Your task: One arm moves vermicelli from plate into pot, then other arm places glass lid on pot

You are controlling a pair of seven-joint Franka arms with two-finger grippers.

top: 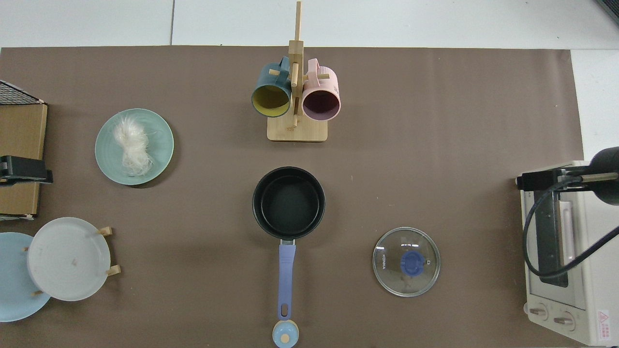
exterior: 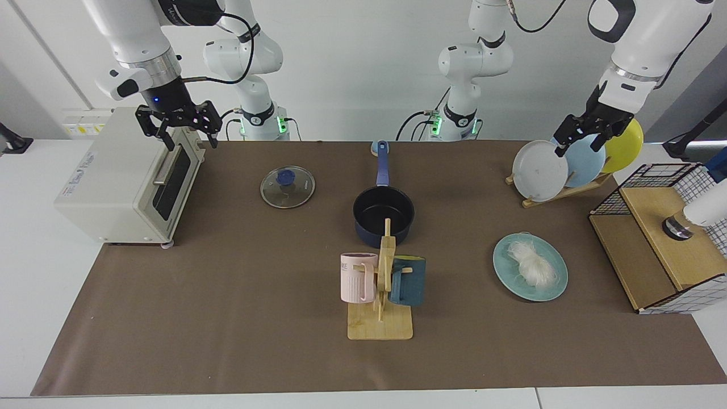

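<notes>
Vermicelli [exterior: 533, 265] sits on plate [exterior: 554, 284], well apart from empty pot [exterior: 383, 213] mid-counter. Glass lid [exterior: 287, 187] lies flat beside pot. Left gripper [exterior: 579, 138] spread, above dish rack; right gripper [exterior: 180, 126] spread, over toaster oven [exterior: 119, 182].

Facing view across table, top view overhead — both show pot [exterior: 383, 214]

The right gripper [exterior: 180, 132] hangs raised at the end of its arm, pointing downward with fingers spread apart. The left gripper [exterior: 585, 139] is raised too (pointing almost straight down), fingers parted, holding nothing. Both arms wait, well apart from each other.
</notes>
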